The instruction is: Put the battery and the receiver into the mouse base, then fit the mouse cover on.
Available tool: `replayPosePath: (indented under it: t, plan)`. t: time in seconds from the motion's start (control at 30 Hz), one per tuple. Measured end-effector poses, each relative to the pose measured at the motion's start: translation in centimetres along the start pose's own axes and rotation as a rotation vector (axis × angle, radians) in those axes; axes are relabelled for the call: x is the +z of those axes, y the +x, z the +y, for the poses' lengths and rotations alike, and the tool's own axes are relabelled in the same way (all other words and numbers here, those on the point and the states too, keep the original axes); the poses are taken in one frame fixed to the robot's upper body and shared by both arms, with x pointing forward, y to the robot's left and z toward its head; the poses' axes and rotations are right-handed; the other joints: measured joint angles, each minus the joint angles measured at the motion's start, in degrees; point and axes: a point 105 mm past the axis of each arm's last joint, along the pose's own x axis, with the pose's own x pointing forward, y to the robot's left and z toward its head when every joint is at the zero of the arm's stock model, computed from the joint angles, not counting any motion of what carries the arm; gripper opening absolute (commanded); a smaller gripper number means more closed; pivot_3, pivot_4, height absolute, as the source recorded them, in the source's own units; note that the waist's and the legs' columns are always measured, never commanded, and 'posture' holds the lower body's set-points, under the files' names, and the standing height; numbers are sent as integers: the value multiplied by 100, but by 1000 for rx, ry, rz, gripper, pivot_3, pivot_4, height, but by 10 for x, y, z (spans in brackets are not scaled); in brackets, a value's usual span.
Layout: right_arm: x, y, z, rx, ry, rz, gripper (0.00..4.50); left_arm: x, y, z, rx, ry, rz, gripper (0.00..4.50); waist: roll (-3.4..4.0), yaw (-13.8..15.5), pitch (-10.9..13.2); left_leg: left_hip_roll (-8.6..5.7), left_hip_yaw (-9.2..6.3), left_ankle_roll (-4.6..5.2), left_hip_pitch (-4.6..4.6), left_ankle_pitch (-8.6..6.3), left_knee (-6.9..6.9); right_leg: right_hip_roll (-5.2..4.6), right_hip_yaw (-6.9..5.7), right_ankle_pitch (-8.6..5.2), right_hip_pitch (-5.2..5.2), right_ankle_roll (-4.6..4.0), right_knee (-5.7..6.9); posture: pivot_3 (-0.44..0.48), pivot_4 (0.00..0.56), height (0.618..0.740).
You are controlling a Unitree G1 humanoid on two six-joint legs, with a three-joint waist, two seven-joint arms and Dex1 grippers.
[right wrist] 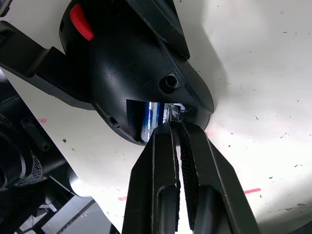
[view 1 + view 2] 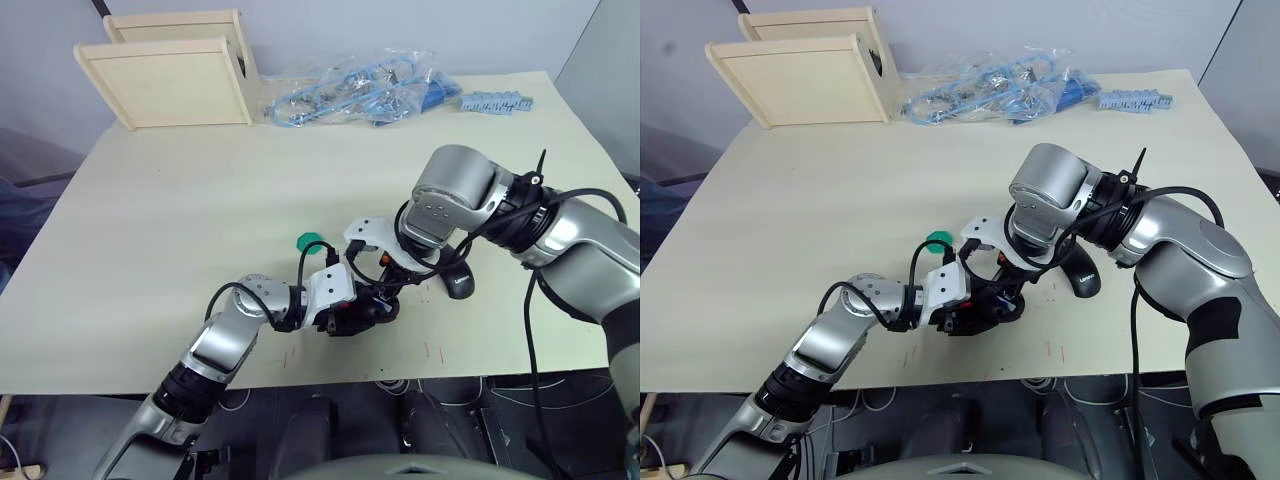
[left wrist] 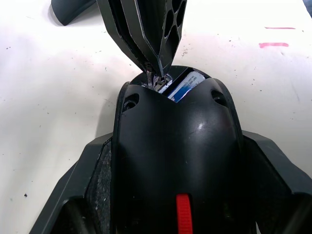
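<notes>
My left gripper [image 2: 352, 312] is shut on the mouse base [image 3: 175, 161], its fingers [image 3: 92, 180] pressing both sides of the black shell low on the table near the front edge. The blue battery [image 1: 150, 117] lies inside the base's open bay. Coming in from the right, my right gripper [image 1: 175, 123] is shut on the receiver [image 1: 174, 113], a tiny silvery-tipped piece held at the bay's rim beside the battery. The mouse cover [image 2: 458, 283], smooth and black, rests on the table just right of both grippers.
A green octagonal disc [image 2: 311, 240] lies just behind the grippers. At the back are a pale wooden rack [image 2: 170, 80], a heap of clear bags with blue parts [image 2: 350, 90] and a blue strip [image 2: 497, 101]. Red marks [image 2: 432, 350] dot the table front.
</notes>
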Motion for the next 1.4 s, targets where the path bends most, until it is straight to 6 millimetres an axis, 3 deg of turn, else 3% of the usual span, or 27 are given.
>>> replayPosePath:
  t: [0.83, 1.13, 1.27, 1.4]
  plan:
    - [9, 4, -2, 28, 91, 69, 0, -2, 0, 0, -3, -10, -6, 2956, 12, -8, -28, -3, -17, 0, -2, 0, -2, -2, -16, 0, 5, -1, -6, 0, 150, 740]
    - [12, 10, -1, 21, 83, 60, 0, -6, 0, 0, 1, -20, 0, 2956, 15, -41, -72, -2, -21, 0, 19, 0, -8, 1, -18, -4, 22, -6, -9, 0, 150, 740]
    - [10, 12, -1, 22, 70, 41, 0, -8, 0, -1, 0, -25, 1, 2956, 16, -48, -76, 0, -26, 1, 71, -1, -32, 2, -25, -8, 76, -9, -35, 0, 150, 740]
    - [11, 12, 4, 41, 50, 26, 1352, -7, 1, -1, -2, -23, 0, 2956, 21, -42, -74, 0, -35, 1, 71, -1, -37, 2, -32, -7, 82, -9, -47, 0, 150, 740]
